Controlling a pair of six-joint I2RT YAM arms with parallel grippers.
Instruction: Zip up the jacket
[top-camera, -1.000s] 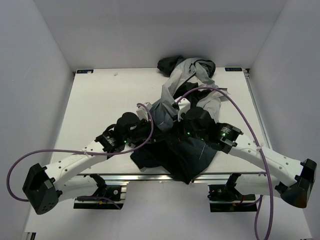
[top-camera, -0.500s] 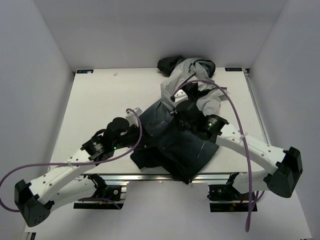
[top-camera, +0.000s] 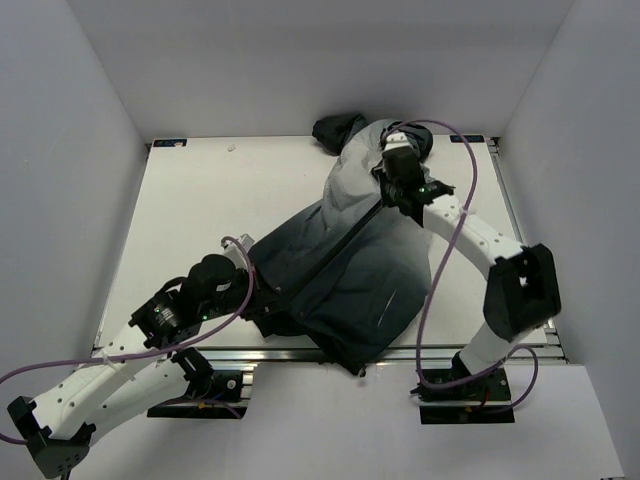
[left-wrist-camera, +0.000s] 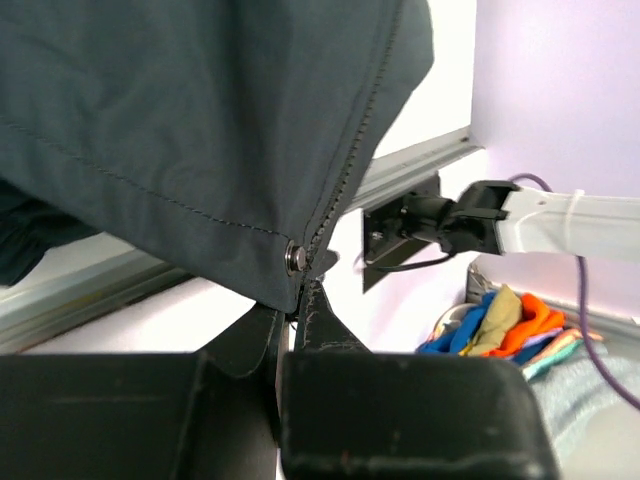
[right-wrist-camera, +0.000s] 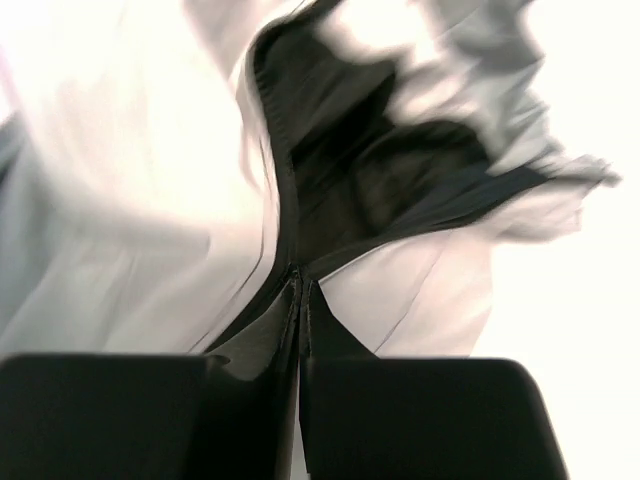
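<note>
Pinching the corner of the hem (left-wrist-camera: 180, 225), the left gripper (left-wrist-camera: 298, 302) has its jaws pressed together on the dark fabric just under the snap (left-wrist-camera: 296, 257) at the foot of the zipper (left-wrist-camera: 352, 160), at the near edge of the table (top-camera: 200, 200). The right gripper (right-wrist-camera: 300, 288) has its jaws closed tight at the spot where the joined teeth split into two open edges. Its wrist view is too blurred to show a pull tab, so I judge rather than see that it grips the slider. Between the two grippers the jacket (top-camera: 350, 280) lies right of centre, its dark hem hanging over the near edge and its pale upper part at the far right. The zipper is drawn as one straight dark line from near left to far right. That straight line is the thing to protect: the left gripper works best as a fixed anchor, pulling gently toward the near left, while the right gripper draws along the teeth and not across them. The last stretch looks the hardest, since the open edges beyond the slider spread wide and the fabric there is bunched. Pulling low and slow, with the cloth taut, should stop the lining catching or the tab slipping from the grip.
</note>
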